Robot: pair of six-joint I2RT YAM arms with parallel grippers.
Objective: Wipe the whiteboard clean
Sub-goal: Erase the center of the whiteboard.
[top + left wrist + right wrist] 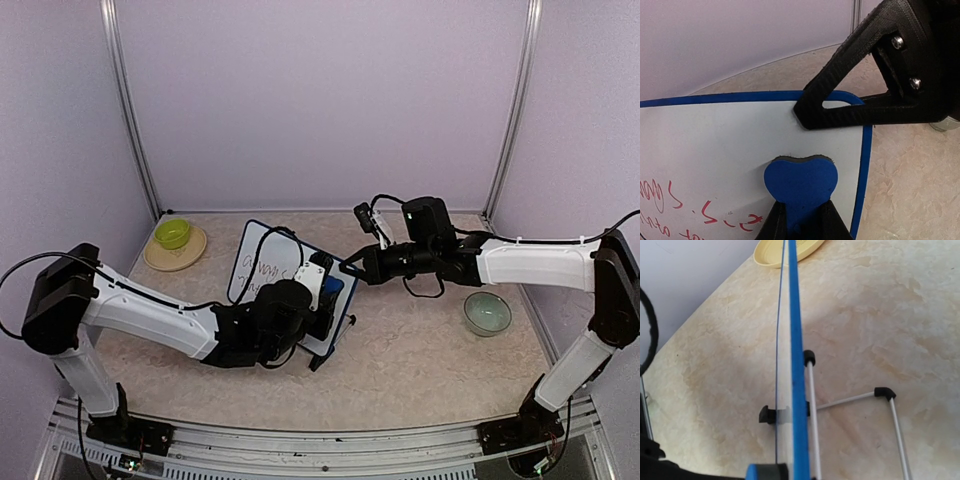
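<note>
The whiteboard [262, 268] stands tilted on its legs at mid-table, blue-framed, with handwriting on its left part [670, 200]; its right part is blank. My left gripper [325, 300] is shut on a blue eraser [800, 177], whose dark felt side is pressed flat against the board [715, 140] near its right edge. My right gripper [350, 268] is shut on the board's upper right corner, its black finger [807, 114] lying over the frame. The right wrist view looks down along the frame's edge [796, 340], with the eraser [765, 472] at the bottom.
A yellow plate [175, 255] holding a green bowl [172, 233] sits at the back left; the plate [772, 252] lies beyond the board's far end. A pale green bowl [487, 313] rests on the right. The board's fold-out legs [890, 405] stick out behind it.
</note>
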